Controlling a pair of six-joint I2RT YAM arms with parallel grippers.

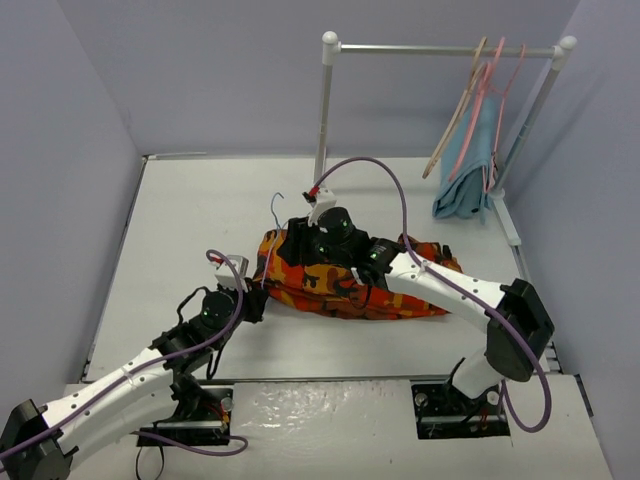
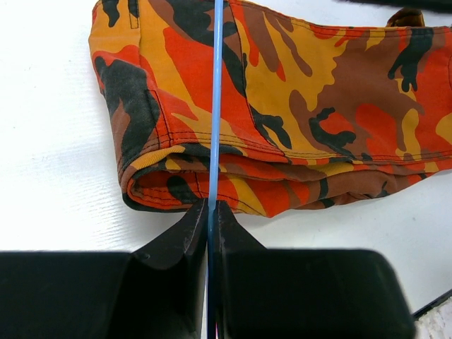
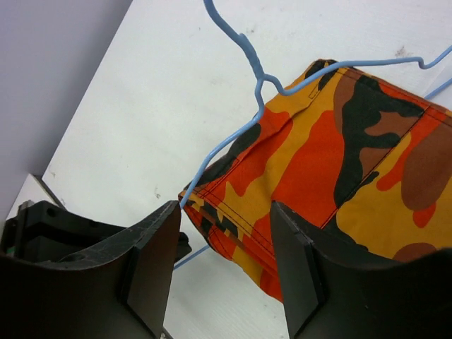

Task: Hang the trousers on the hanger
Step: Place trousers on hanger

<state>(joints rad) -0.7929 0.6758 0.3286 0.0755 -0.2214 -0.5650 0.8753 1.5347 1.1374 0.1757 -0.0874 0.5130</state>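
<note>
In the left wrist view the trousers (image 2: 304,106) were cut off by the top and right edges. The wire of the hanger (image 2: 215,106) was hidden lower down between the closed fingers of the left gripper (image 2: 210,212). From above, most of the hanger was covered by the right arm (image 1: 450,285). In the right wrist view its shoulder was cut by the right edge.

White counter (image 1: 190,220) w/ a metal clothes rail (image 1: 440,48) standing at its far rt side. Near the rail's rt end hang a tan wooden hanger (image 1: 452,118), a pink hanger (image 1: 492,80) just beside it, and a teal-blue cloth (image 1: 465,190) (seemingly on the pink one). Pale lilac walls (image 1: 200,70) on 3 sides.
</note>
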